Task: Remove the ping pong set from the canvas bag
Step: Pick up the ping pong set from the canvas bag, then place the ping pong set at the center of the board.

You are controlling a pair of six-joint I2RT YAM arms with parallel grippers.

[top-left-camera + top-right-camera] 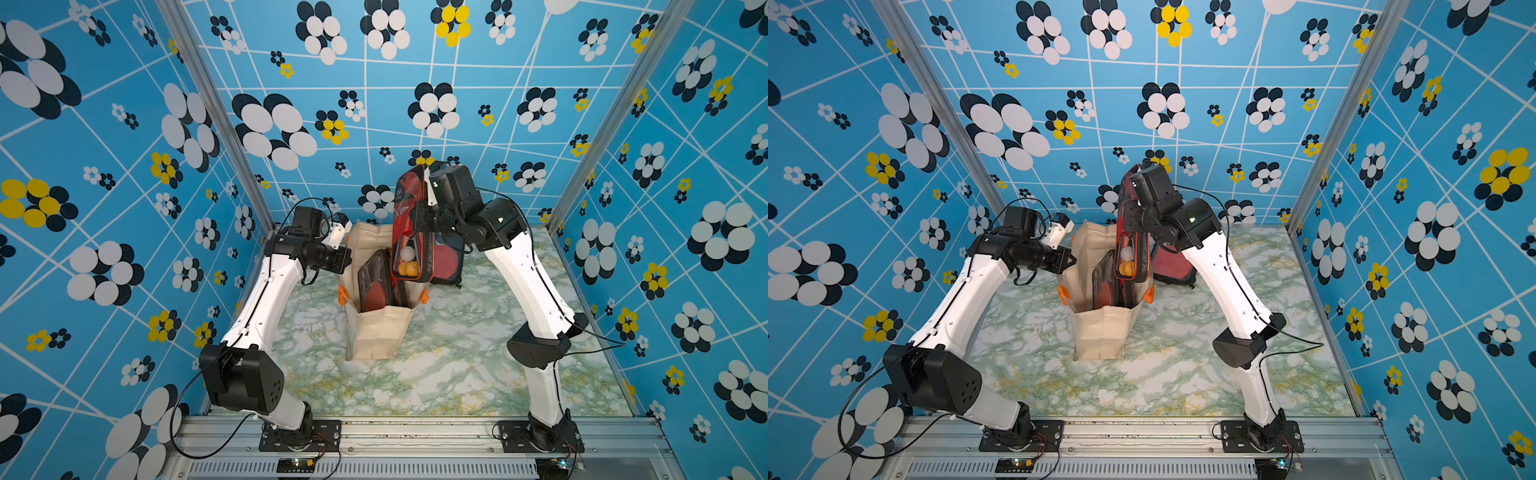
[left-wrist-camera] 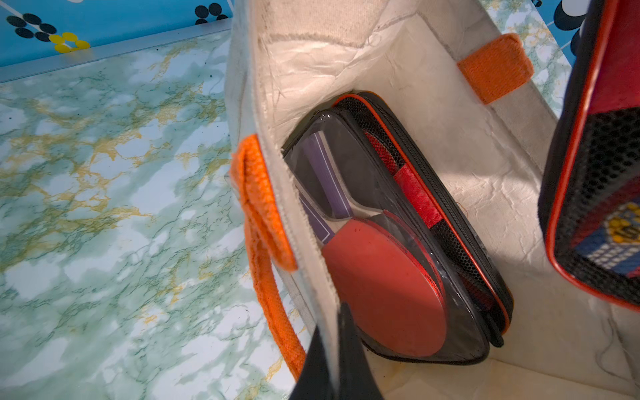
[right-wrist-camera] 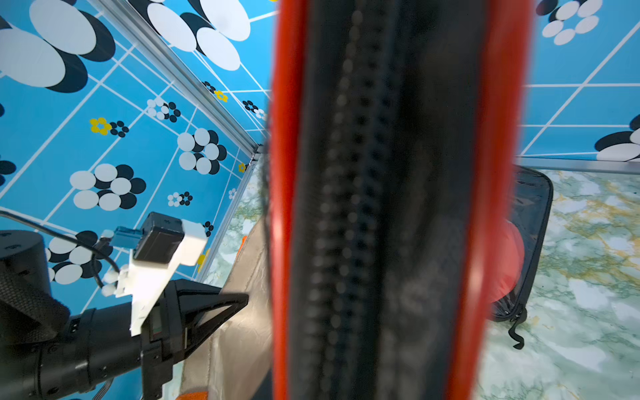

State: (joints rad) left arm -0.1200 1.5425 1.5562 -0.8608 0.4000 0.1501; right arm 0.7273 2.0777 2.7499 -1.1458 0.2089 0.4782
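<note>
We find extraction under way. The canvas bag (image 1: 378,336) stands upright mid-table, its rim pinched between the closed fingers of the left gripper (image 2: 330,343). The right gripper (image 1: 417,222) is clamped on the lifted case (image 1: 409,249), whose lower end hangs at the bag's mouth — we cannot confirm that it clears the rim. A second case (image 2: 388,242) lies inside the bag, and a third case (image 1: 449,257) rests on the table (image 1: 478,353). Next, in our judgement: raise clear, then carry aside.
</note>
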